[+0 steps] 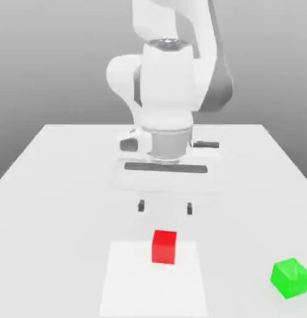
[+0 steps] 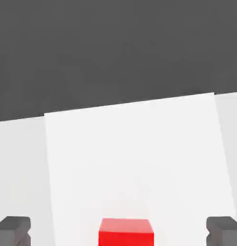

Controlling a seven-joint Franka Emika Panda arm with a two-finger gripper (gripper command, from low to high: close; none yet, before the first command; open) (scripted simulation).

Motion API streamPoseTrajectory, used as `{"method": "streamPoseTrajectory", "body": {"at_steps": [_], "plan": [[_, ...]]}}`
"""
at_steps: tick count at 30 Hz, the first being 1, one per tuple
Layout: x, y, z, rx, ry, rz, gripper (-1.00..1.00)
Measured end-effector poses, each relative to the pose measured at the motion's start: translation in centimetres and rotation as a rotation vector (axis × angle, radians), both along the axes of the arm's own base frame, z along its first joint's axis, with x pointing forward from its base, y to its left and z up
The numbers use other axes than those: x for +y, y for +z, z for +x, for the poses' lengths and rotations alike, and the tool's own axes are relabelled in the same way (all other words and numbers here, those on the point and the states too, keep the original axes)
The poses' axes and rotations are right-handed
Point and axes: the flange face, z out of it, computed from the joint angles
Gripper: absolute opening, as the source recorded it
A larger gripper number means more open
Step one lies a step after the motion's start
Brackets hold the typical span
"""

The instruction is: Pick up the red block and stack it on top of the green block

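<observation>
Gripper [image 1: 165,207] jaws spread wide, nothing between them, pointing down above the table [image 1: 56,186]. Fingertips [image 1: 142,206] are small dark grey blocks, matte, squared off; in the hand view they sit as two dark stubs [image 2: 13,230] at either side of the frame with the red block between them but lower, not touching. Hand body is smooth white plastic with a dark grey bar across the finger rail, rounded white arm links [image 1: 165,81] behind it. Red block [image 1: 164,246] is a plain glossy-free cube, flat uniform faces, sharp edges, resting on a lighter white rectangular patch [image 1: 131,286] on the table, just in front of the gripper in the exterior view. Green block [image 1: 290,277] is the same kind of cube, turned corner-on, sitting off the patch, well apart from the red one toward the exterior view's right. Table is flat white, untextured. No markings or text readable on anything.
</observation>
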Motion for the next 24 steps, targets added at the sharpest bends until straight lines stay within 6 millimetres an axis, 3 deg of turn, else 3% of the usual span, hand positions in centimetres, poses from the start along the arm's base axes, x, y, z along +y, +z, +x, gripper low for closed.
{"method": "streamPoseTrajectory", "body": {"at_steps": [6, 7, 14, 21, 24], "plan": [[0.0, -6.2, -0.8, 0.025, -0.005, 0.001, 0.00], [0.0, -6.8, -0.9, 0.026, -0.005, 0.001, -1.00], [0.1, -6.8, -0.9, 0.025, -0.004, 0.001, -1.00], [0.1, -1.4, -0.9, 0.025, -0.003, 0.000, -1.00], [3.8, -0.1, 1.0, 0.027, 0.161, -0.004, -1.00]]}}
